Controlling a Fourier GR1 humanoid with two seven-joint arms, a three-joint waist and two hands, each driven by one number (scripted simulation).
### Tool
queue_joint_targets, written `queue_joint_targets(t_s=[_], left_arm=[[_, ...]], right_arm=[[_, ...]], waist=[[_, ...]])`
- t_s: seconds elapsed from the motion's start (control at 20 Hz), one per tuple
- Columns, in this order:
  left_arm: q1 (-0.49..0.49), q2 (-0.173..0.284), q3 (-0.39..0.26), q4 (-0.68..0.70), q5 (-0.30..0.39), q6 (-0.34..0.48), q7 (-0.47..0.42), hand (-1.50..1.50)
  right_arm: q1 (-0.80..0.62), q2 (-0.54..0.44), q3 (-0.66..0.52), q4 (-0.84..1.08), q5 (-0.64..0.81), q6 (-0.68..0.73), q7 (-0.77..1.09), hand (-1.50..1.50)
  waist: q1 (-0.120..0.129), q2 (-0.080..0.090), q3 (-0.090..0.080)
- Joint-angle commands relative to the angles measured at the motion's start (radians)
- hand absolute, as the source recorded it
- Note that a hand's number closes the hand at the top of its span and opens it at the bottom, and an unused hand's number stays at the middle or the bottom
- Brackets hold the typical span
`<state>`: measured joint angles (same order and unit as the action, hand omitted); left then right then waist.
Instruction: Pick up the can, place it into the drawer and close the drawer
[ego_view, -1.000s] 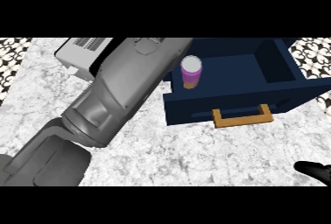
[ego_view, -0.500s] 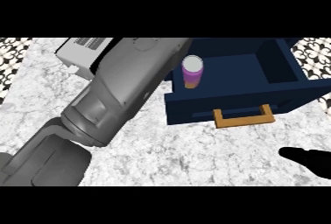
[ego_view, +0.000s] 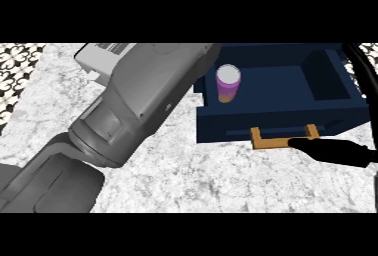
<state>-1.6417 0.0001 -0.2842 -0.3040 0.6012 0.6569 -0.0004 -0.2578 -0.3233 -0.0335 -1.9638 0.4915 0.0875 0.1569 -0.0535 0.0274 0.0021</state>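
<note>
Head view. The counter (ego_view: 192, 180) has a mottled white-and-grey marble surface, with a black-and-white patterned strip along its left edge. A dark navy drawer (ego_view: 325, 117) sits open at upper right; it is a box with flat walls and a flat floor. A tan, bracket-shaped handle (ego_view: 275, 142) is fixed to its front panel.

The can (ego_view: 228, 83) stands inside the drawer, near the left wall. It is a smooth cylinder with a pale grey lid and a purple side that shades to orange at the base. Its long axis is upright, lid toward the camera.

The right hand (ego_view: 336, 150) enters from the right edge. It is black, with fingers extended and relaxed, holding nothing. Its fingertip lies at the right end of the handle; contact cannot be confirmed.

The left forearm (ego_view: 140, 105), a matte grey shell, crosses the frame diagonally from lower left. The left hand is not visible. A white, ribbed appliance (ego_view: 103, 55) shows partly behind the forearm.
</note>
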Motion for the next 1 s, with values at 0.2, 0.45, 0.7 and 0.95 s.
queue_joint_targets(t_s=[0.2,0.45,0.7,0.95], left_arm=[[-0.010,0.016,-0.006,0.038,-0.027,-0.047,-0.003,-1.50],[-0.014,0.011,0.017,0.024,-0.021,-0.046,0.012,-1.50],[0.021,0.088,0.026,0.000,-0.035,-0.088,0.028,-1.50],[0.064,0.123,0.016,-0.051,-0.052,-0.113,0.053,-1.50]], right_arm=[[-0.111,0.009,0.125,0.290,0.250,-0.095,-0.084,-1.50],[-0.180,0.036,0.166,0.531,0.374,-0.195,-0.144,-1.50],[-0.282,0.084,0.177,0.708,0.446,-0.279,-0.167,-1.50],[-0.422,0.123,0.119,0.965,0.496,-0.423,-0.196,-1.50]], waist=[[0.043,-0.009,-0.001],[0.058,-0.013,-0.001],[0.066,-0.020,-0.002],[0.096,-0.021,-0.002]])
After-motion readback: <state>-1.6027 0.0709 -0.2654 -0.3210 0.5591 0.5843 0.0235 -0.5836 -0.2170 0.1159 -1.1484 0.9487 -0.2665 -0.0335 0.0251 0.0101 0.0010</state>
